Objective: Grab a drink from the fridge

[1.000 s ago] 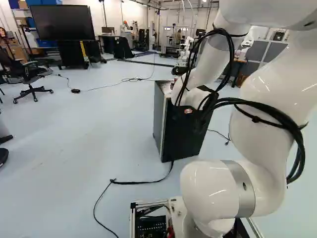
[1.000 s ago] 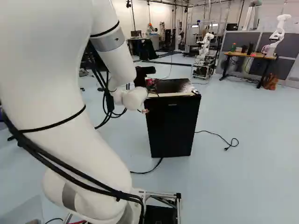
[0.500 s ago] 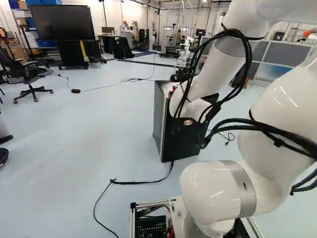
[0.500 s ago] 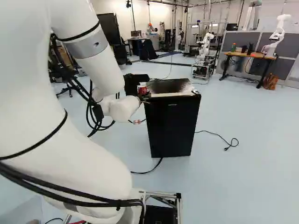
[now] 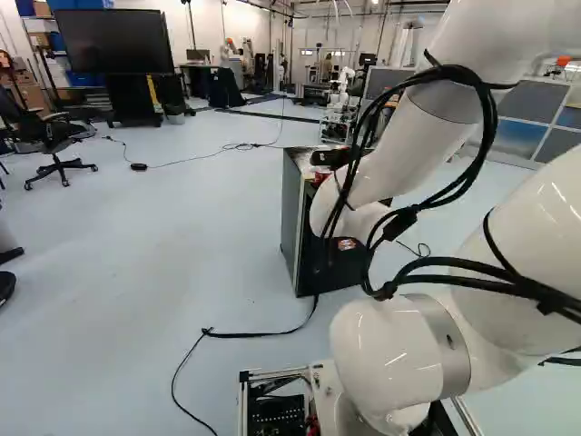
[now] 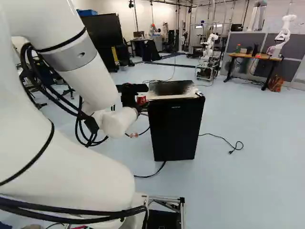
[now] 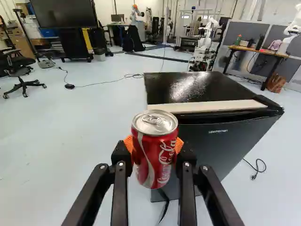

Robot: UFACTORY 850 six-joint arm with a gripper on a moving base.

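Observation:
Beside the fridge top in the right base view is my black gripper [image 6: 141, 101], shut on a red drink can [image 6: 141, 98]. In the wrist view both orange pads of the gripper [image 7: 154, 148] press the upright can [image 7: 154, 136] from two sides; its silver top faces up. The black fridge [image 7: 211, 146] stands beyond the can, its front door closed and its dark top [image 7: 197, 87] edged by a pale strip. The arm covers part of the fridge [image 5: 293, 213] in the left base view.
A black cable [image 5: 254, 334] runs over the floor from the fridge towards the base. A plug and cord [image 6: 231, 149] lie right of the fridge. Farther off are an office chair [image 5: 59, 154], a large screen [image 5: 113, 41], a wooden desk [image 6: 255, 56] and another robot [image 6: 209, 45].
My arm has swung its wrist leftward in the right base view, carrying the can clear of the fridge's top. The gripper has stayed shut on it. The base and fridge have not moved.

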